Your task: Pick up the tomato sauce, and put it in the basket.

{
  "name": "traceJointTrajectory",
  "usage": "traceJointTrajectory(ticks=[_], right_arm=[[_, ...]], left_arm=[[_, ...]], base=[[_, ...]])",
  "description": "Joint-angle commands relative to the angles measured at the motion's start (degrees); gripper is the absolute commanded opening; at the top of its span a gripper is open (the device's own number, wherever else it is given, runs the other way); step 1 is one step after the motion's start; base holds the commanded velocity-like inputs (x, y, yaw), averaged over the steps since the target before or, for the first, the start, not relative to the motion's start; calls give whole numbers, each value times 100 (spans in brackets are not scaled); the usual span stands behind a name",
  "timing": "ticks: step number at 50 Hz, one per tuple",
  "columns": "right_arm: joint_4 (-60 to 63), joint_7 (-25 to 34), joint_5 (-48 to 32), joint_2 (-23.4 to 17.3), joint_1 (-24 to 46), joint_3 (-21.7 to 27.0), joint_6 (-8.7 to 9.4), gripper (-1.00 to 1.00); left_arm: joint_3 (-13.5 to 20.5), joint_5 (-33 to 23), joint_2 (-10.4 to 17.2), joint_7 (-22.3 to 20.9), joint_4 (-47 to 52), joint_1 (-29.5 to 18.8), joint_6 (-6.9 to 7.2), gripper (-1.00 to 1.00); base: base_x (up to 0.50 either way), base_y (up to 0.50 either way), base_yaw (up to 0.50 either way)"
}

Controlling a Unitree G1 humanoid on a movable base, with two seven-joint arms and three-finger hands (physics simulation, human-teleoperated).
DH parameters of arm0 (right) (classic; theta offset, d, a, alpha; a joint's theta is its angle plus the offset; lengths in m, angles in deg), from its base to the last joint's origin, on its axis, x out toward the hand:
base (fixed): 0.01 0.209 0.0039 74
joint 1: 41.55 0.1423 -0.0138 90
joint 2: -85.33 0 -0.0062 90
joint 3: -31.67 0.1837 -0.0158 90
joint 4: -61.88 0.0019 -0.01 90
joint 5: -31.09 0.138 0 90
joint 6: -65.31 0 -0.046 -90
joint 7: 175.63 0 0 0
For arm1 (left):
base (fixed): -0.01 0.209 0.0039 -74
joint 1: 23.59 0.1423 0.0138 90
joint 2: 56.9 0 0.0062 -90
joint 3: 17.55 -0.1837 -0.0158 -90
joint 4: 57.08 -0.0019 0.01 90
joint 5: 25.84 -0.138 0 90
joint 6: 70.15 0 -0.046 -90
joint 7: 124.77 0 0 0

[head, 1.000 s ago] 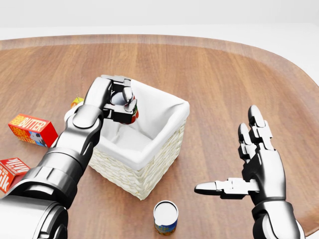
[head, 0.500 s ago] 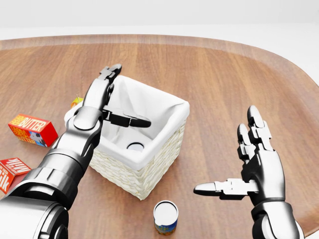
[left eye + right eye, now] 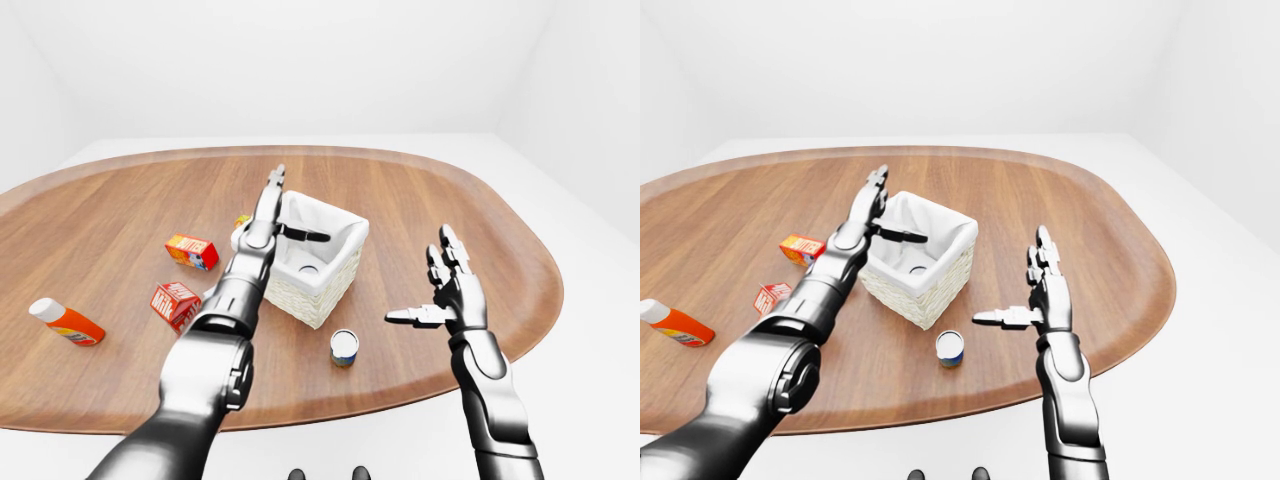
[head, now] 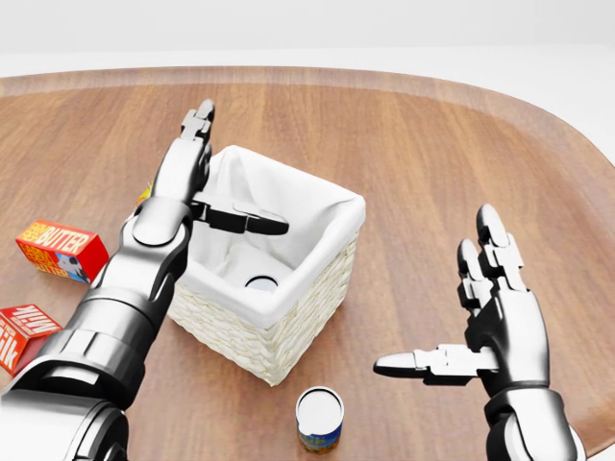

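Observation:
The tomato sauce can (image 4: 260, 282) stands on the bottom of the white-lined wicker basket (image 4: 288, 338); only its pale round top shows. My left hand (image 4: 238, 173) hovers over the basket's left rim, open, fingers (image 4: 200, 117) pointing up and thumb stretched across the opening, holding nothing. Over the table to the right of the basket my right hand (image 4: 437, 293) is open and empty, palm turned left.
A second can (image 4: 319, 419) stands on the wooden table (image 4: 432, 144) just below the basket. A butter box (image 4: 62, 250) and a red carton (image 4: 19, 331) lie at the left. An orange bottle (image 3: 65, 322) lies further left, near the table's edge.
My left hand opened over the basket and let go of the can, which dropped to the basket's bottom. The hand then rose slightly up and left. The right hand stayed still.

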State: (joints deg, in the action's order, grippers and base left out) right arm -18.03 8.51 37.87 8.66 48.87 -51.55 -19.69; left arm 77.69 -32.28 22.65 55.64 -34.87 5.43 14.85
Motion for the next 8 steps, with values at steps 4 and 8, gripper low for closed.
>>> traceJointTrajectory(ticks=[4,8], right_arm=[[28,-5,16,-13,16,22,0,100],[48,-6,24,-16,17,35,0,100]], left_arm=[[-242,410,-4,-265,3008,845,376,100],[-278,413,-34,-310,3809,1087,793,100]], base=[[0,0,0],[0,0,0]])
